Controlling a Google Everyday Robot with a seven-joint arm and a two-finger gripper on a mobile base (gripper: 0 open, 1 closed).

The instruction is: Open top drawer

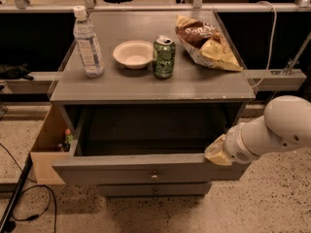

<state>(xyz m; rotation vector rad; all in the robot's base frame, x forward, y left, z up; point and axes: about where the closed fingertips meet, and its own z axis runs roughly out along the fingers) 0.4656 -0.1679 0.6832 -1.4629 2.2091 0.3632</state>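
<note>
**My claw at the right end of the open top drawer**

Camera view: the top drawer [121, 171] stands well out of the grey cabinet [146, 86] toward the near side, and its deep, dark box is open to view. Its wide front panel is flat, matt grey-painted wood, with one small round metal knob [154, 175] at the centre.

My claw [217, 154] sits at the right end of that panel and touches its upper edge, well to the right of the knob. Its tip is pale yellow and rounded. It is closed, but whether it is clamped on the panel's edge, I cannot tell. Behind it, my smooth white arm [279, 127] reaches in from the right.

A slimmer grey drawer front [155, 190] sits just below the top drawer.

On the cabinet's flat top:
- a clear plastic water bottle [88, 42] with a white cap stands upright at the far left
- a shallow cream bowl [133, 53] sits beside the bottle
- a green can [164, 57] stands just right of the bowl
- a crumpled brown and yellow chip bag [206, 42] lies at the far right

A brown cardboard box [46, 147] stands left of the cabinet. The floor [272, 203] is speckled.
</note>
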